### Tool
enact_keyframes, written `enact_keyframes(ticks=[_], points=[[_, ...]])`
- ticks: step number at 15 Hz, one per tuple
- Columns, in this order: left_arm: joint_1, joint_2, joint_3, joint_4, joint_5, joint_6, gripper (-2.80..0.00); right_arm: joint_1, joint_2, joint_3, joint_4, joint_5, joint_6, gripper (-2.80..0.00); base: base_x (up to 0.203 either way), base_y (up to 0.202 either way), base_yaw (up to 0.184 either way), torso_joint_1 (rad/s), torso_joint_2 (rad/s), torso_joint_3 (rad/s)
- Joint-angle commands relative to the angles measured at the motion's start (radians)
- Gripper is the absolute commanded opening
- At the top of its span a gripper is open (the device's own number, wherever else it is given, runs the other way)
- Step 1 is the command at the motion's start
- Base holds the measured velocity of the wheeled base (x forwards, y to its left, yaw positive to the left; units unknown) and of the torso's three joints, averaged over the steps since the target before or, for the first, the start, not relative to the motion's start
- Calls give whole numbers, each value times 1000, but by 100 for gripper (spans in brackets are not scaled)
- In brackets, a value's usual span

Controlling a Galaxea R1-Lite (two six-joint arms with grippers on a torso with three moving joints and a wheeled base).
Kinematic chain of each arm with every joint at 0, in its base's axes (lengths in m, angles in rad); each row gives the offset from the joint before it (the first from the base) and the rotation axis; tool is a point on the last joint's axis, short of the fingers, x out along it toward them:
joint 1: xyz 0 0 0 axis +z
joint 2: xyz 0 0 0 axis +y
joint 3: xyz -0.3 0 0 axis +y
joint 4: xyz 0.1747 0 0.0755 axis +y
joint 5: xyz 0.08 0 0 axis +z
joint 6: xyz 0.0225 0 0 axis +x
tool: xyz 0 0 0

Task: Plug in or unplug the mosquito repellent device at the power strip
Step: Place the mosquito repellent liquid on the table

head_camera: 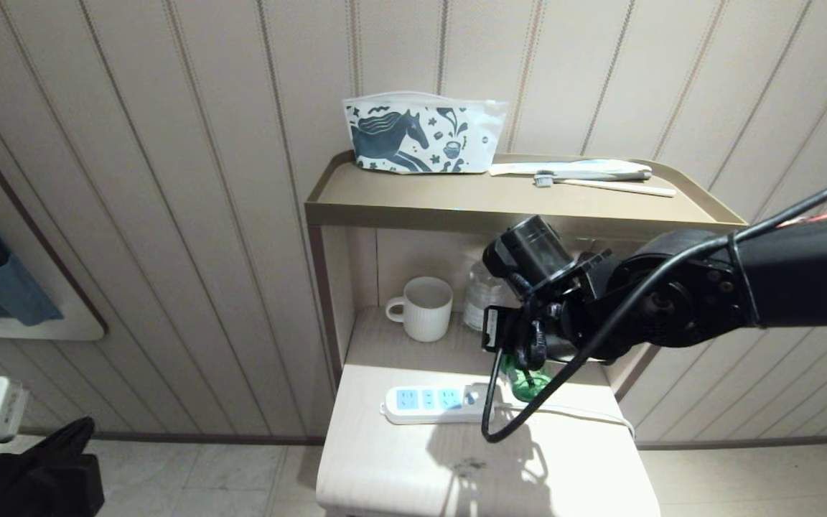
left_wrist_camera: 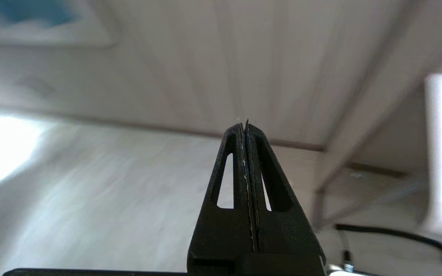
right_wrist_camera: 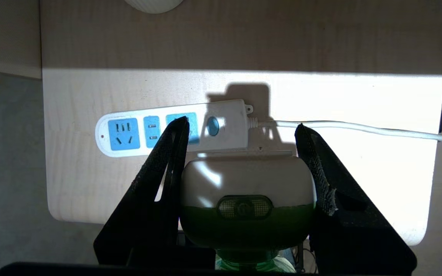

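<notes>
Right end effector (right_wrist_camera: pixel 240 130) is clamped on the mosquito repellent device (right_wrist_camera: pixel 246 188), hanging just above the power strip (right_wrist_camera: pixel 175 128) near the bench's (head_camera: pixel 399 467) front edge, over its button end. Mug (head_camera: pixel 424 307) sits further back by the wall. Left end effector (left_wrist_camera: pixel 246 128) is closed, empty, off toward the floor.

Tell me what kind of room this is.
Likely a bedroom or hotel room corner: a panelled wall, a small bedside stand holding a toiletry pouch and toothbrush, with a mug below.
</notes>
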Motion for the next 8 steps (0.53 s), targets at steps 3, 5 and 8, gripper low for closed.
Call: enact_keyframes(ticks=[3, 5, 8], points=[[78, -319, -71, 365, 43, -35, -280, 8, -45, 25, 3, -2, 3, -280, 0, 0, 0, 0, 0, 0], [103, -479, -103, 535, 48, -40, -280, 8, -73, 42, 3, -2, 3, -280, 0, 0, 0, 0, 0, 0], [144, -732, -154, 824, 48, -38, -280, 8, -123, 65, 5, -2, 3, -280, 0, 0, 0, 0, 0, 0]])
